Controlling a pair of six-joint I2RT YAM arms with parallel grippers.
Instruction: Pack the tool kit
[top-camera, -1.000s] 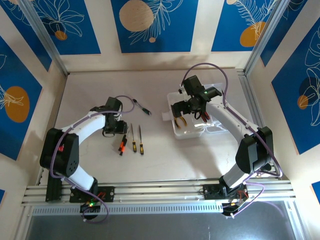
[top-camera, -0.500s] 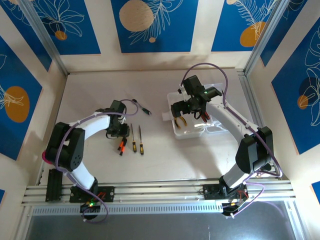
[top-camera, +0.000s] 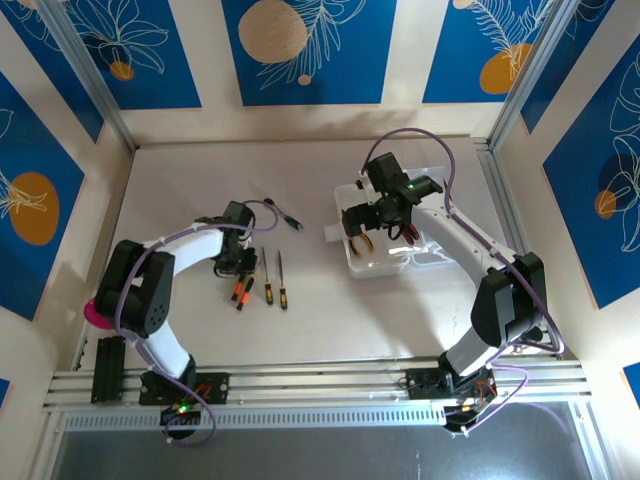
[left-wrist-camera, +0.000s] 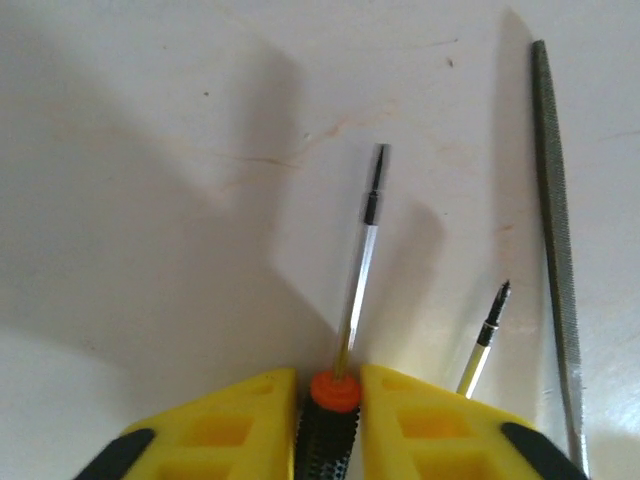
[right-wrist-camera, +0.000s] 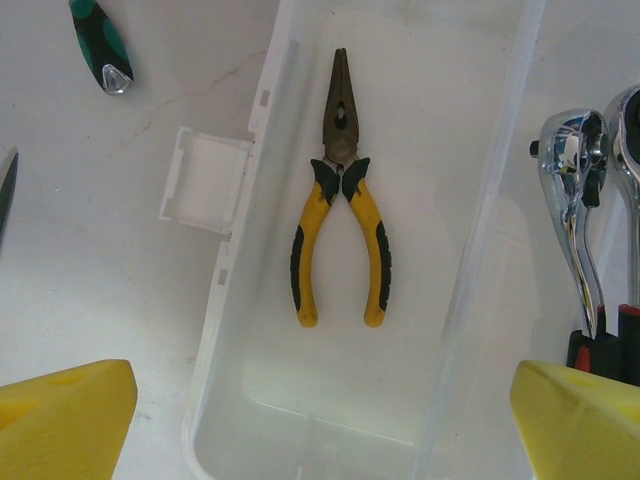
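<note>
In the left wrist view my left gripper (left-wrist-camera: 330, 385) has its yellow fingers (left-wrist-camera: 235, 420) pressed on both sides of an orange and black screwdriver (left-wrist-camera: 335, 400) that lies on the table, shaft pointing away. From above, that gripper (top-camera: 236, 272) is at the left of a row of three tools. The clear case (top-camera: 392, 258) lies open at the right. My right gripper (right-wrist-camera: 325, 400) hangs wide open above the case's tray (right-wrist-camera: 235, 250), with nothing between its fingers. Yellow-handled pliers (right-wrist-camera: 340, 230) lie inside the tray. A shiny metal wrench (right-wrist-camera: 580, 200) lies in the other half.
A second screwdriver (left-wrist-camera: 487, 335) and a long grey file (left-wrist-camera: 555, 230) lie just right of the gripped one. A green-handled screwdriver (top-camera: 290, 220) lies farther back on the table. The case's white latch tab (right-wrist-camera: 205, 180) sticks out left. A pink cup (top-camera: 95, 312) sits by the left arm.
The left gripper's fingers have closed in on the orange and black screwdriver's handle, and the left arm has dropped closer to the table. The right arm has not moved.
</note>
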